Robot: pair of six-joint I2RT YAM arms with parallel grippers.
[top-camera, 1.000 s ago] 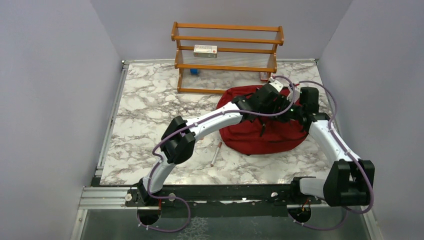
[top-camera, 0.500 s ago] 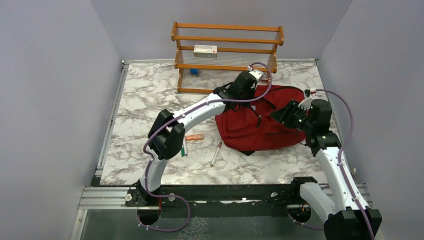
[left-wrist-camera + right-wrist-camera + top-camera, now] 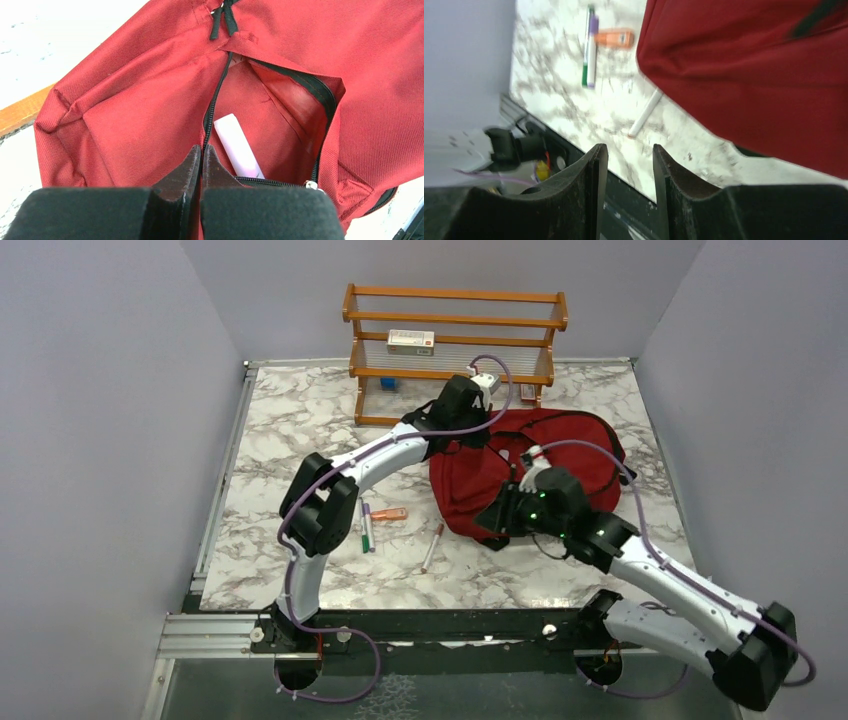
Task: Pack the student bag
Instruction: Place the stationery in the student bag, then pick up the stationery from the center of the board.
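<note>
Student bag (image 3: 530,465): lies on the marble table (image 3: 290,430), right of centre, just before the wooden rack (image 3: 455,335)
Left gripper (image 3: 201,155): clenched on the zip edge of the bag's open pocket
Pocket: a pale pink stick (image 3: 237,147) lies inside
Right gripper (image 3: 629,150): released and empty, over the table by the bag's near edge, near a white pen (image 3: 644,115)

The student bag (image 3: 560,455) lies on the table (image 3: 290,440) before the shelf rack (image 3: 455,335), which holds a box (image 3: 411,340). Markers (image 3: 366,525) and a pen (image 3: 432,547) lie left of it; a slim flat item (image 3: 237,145) sits in its open pocket.
</note>
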